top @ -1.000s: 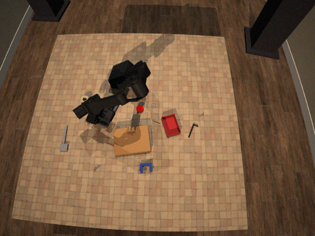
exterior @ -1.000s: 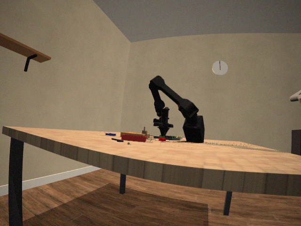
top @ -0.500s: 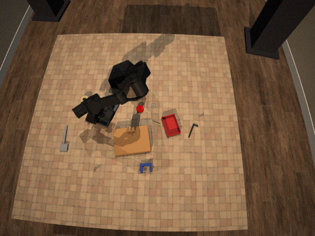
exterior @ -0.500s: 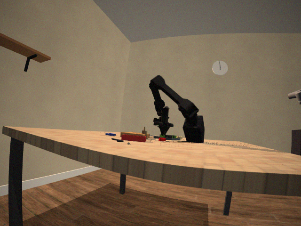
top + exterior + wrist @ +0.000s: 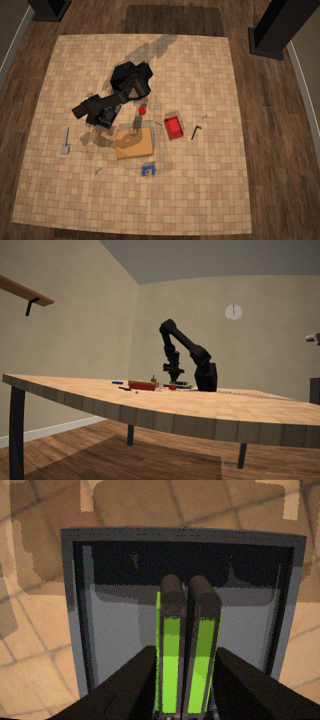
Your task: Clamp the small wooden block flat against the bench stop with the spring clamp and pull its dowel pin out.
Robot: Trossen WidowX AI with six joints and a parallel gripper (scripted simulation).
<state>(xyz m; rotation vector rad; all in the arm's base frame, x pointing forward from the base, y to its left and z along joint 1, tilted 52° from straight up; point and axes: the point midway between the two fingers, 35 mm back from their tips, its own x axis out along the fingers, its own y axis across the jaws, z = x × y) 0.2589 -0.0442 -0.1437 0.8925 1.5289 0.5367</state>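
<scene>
Two dark fingers of the gripper [image 5: 182, 688] were pressed in from either side on the spring clamp [image 5: 172, 654], narrow but stopped short of full closure by its paired green handles, which stood squeezed together with only a thin slit between them. That grip probably served two ends at once: it secured the clamp for lifting and, by pinching the handles, should have forced its mouth open, though the mouth lay below the frame edge and could not be checked. In the wrist view the clamp's long axis ran from the bottom edge straight toward the far wall of the grey tray [image 5: 72, 607], the brown handle tips pointing away from the camera. The clamp was held just above that tray. Farther out, the arm [image 5: 111, 99] reached from its base to the tray, which was a short way off a corner of the wooden board [image 5: 134, 144]. The small block [image 5: 154, 381] was at the board's edge nearer the base, its dowel pin [image 5: 153, 376] upright, unclamped; the bench stop could not be made out.
</scene>
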